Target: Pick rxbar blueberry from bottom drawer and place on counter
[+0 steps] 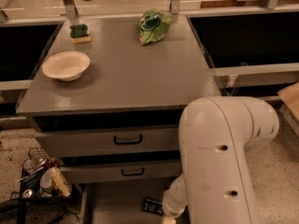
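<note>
One rxbar blueberry [153, 206]: you see it lying flat on the floor of the bottom drawer [117, 204], a small dark rectangle. Its pale print is too small for you to read.
drawer state: pulled open, with a plain flat grey floor. The bar sits toward its right side.
gripper [167, 220]: down inside the open drawer at the bottom edge of your view, just right of the bar. It is mostly cut off, so you cannot tell whether it is open or closed, or whether it touches the bar.
arm [224, 162]: a thick, smooth, off-white shell with small dark holes. It bends in from the right and down into the drawer, hiding that drawer's right part.
upper drawers [128, 141]: two shallower grey fronts above the open one, each with a black handle, both pushed in.
counter [135, 78]: a broad matte grey top with a thick front edge.
bowl [66, 65]: pale, round and shallow, on the counter's left side.
sponge [80, 33]: green over yellow, at the back left of the counter.
chip bag [154, 26]: crumpled green, at the back centre of the counter. You can read no lettering on it.
room: a speckled floor [14, 148], a wire basket [42, 181] of clutter at lower left, and dark recesses on either side of the counter.
</note>
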Controlling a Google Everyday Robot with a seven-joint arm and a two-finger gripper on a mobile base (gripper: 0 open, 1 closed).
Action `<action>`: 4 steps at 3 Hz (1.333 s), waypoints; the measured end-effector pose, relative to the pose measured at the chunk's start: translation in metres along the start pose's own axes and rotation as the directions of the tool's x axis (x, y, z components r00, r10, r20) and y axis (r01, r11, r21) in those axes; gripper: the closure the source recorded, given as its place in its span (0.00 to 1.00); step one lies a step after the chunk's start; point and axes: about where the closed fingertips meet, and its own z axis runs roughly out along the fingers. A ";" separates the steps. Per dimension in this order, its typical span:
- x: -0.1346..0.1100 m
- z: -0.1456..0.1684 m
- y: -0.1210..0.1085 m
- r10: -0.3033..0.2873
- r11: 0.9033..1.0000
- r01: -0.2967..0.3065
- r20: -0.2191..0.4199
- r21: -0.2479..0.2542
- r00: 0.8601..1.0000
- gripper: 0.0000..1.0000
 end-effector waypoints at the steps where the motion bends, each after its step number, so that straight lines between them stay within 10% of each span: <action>1: 0.008 0.008 -0.021 0.023 0.999 -0.022 -0.010 0.027 1.000 0.00; 4: -0.002 0.062 -0.032 0.042 0.998 -0.042 -0.010 -0.039 0.999 0.00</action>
